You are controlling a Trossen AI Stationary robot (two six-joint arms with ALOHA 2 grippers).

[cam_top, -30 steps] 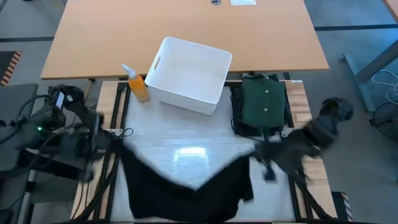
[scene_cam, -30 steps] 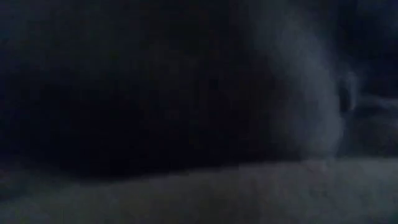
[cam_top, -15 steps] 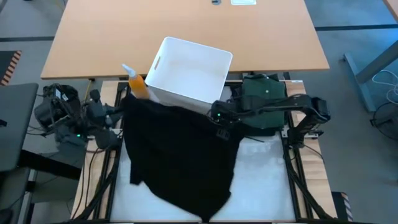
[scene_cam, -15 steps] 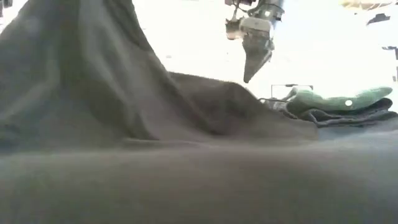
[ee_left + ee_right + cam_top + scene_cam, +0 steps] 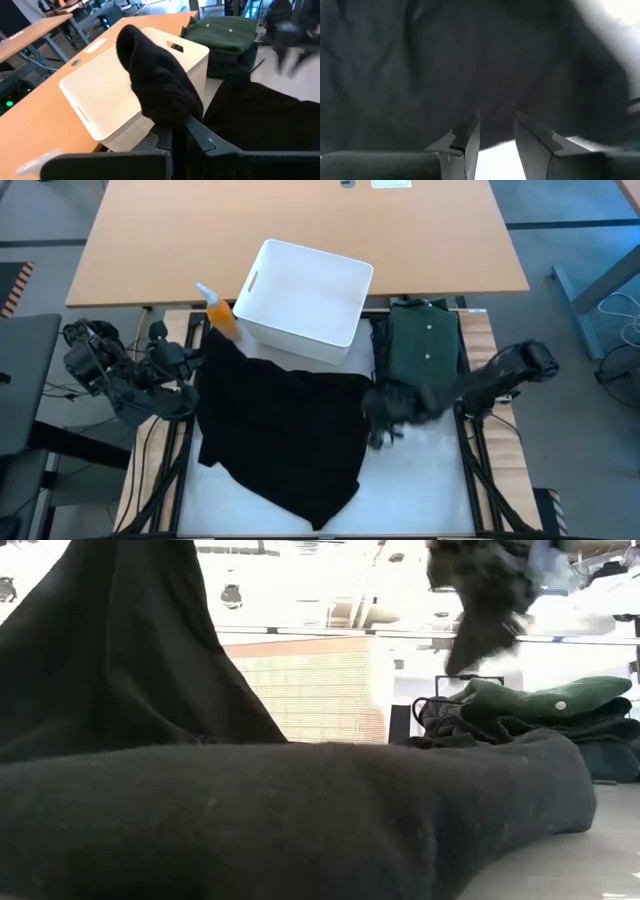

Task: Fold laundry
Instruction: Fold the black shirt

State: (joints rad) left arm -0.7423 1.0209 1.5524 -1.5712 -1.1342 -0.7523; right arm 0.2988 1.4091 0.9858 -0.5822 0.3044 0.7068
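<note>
Wrist view alone shows left claw (image 5: 180, 136) pinching black garment (image 5: 160, 85).

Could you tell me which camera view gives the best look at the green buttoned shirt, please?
The high view: the green buttoned shirt lies folded on darker clothing right of the white bin, its whole top and buttons visible. The low view shows only its edge; the left wrist view shows it far off; the right wrist view misses it.
</note>
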